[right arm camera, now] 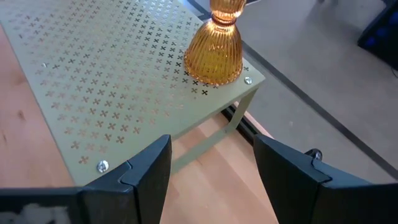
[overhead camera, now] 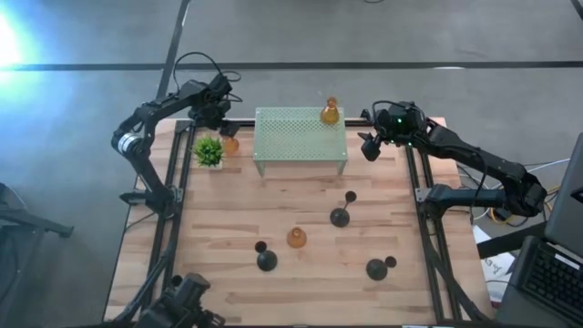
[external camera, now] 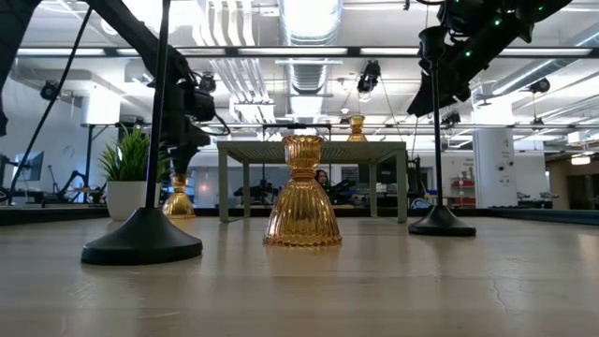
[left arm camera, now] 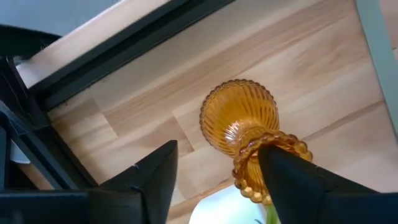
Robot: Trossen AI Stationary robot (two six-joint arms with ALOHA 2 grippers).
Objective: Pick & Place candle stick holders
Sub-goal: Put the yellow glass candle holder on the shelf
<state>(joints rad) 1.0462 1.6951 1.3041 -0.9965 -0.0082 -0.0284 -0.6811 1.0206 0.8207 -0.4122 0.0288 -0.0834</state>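
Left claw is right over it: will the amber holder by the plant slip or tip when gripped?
The amber holder looks like ribbed glass, so probably slick and breakable. Its beaded rim may give the open left claw some purchase. The flared base suggests it stands steady, but a one-sided nudge at the narrow top could still tip it toward the plant.

High view looks straight down on the table [overhead camera: 228, 210]; low view sits level at tabletop; wrist views look closely downward. All four views share the stand [overhead camera: 301, 137].
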